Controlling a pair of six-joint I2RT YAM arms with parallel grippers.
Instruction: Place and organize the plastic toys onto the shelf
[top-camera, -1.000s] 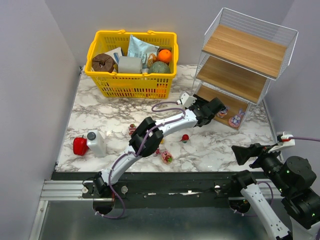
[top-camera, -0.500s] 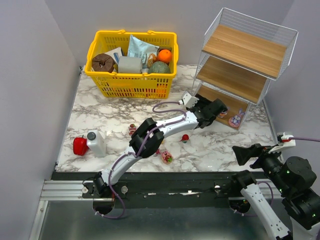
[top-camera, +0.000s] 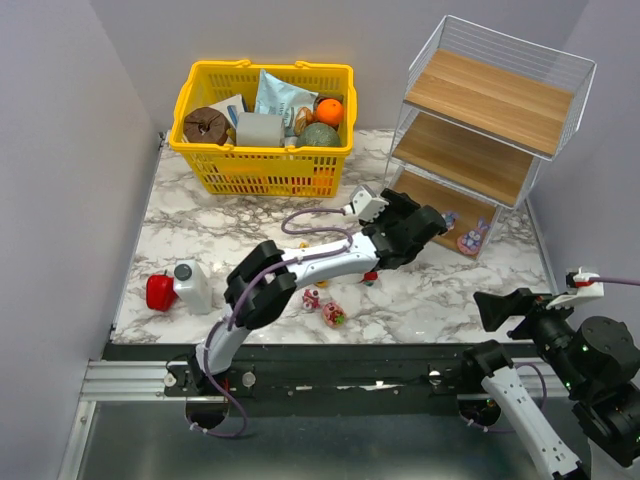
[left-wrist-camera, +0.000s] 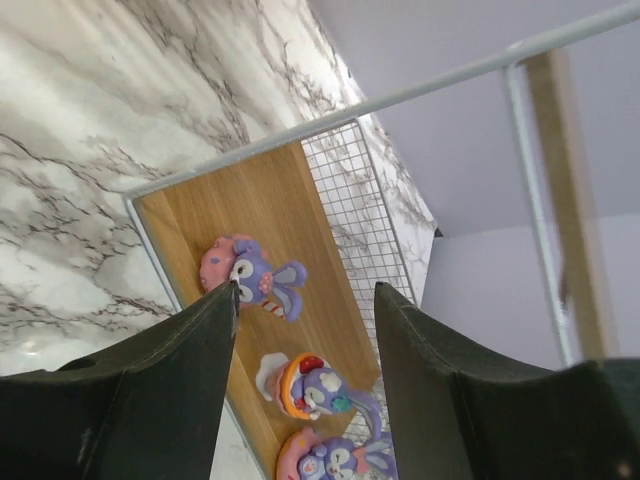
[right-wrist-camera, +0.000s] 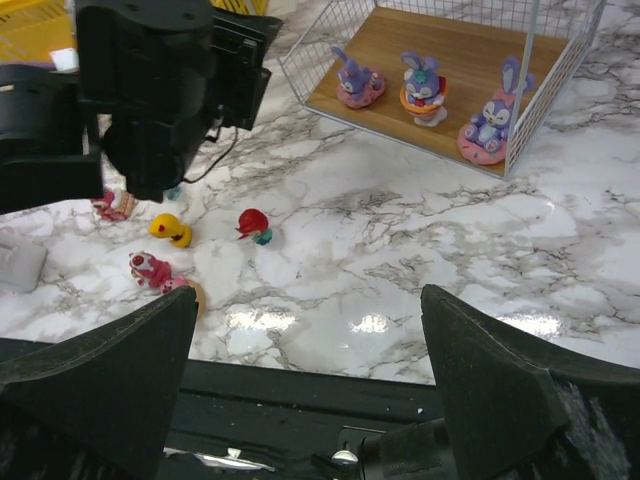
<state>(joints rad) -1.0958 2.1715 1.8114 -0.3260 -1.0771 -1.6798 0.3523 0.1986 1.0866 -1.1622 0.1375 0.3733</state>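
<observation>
Left gripper is hanging released and empty before the shelf, whose bottom board is carrying three plastic toys in a row; pulling straight back should be keeping them undisturbed

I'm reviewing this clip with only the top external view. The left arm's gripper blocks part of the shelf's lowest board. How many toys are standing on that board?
Observer: Three. The right wrist view shows three purple rabbit toys standing in a row on the lowest wooden board of the shelf.
Operator: From above I can't see between the fingers. Is the left gripper carrying a toy?
Observer: No. In the left wrist view the left gripper is open, with nothing between its fingers. The rabbits on the board show through the gap.
</observation>
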